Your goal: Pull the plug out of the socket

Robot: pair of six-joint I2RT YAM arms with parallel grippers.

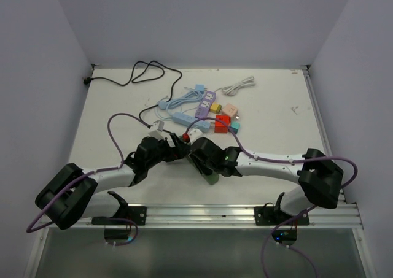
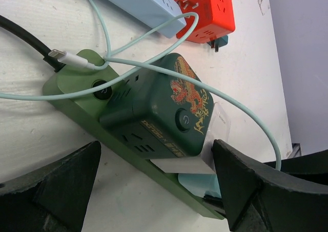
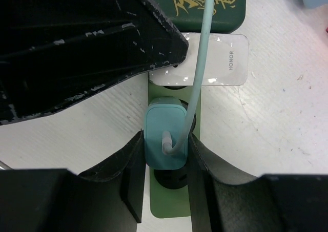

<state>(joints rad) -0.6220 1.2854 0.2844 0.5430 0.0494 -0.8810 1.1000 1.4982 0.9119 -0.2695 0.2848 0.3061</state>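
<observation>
Counter (image 1: 276, 106): one; it carries the green power strip (image 2: 77, 86), which lies between my two arms.
Left jaws: part shut on the strip's dark green cube adapter (image 2: 164, 109) and white charger; a finger is against the charger.
Right jaws: clenched on the teal plug (image 3: 164, 134), which is seated in the strip just beside the white charger (image 3: 225, 60).
Risk: only my left jaws steady the strip, so I judge a pull could lift it whole; the plug's cable (image 2: 241, 109) lies over the cube and may snag.
Count on strip: one cube adapter, one charger, one teal plug.
</observation>
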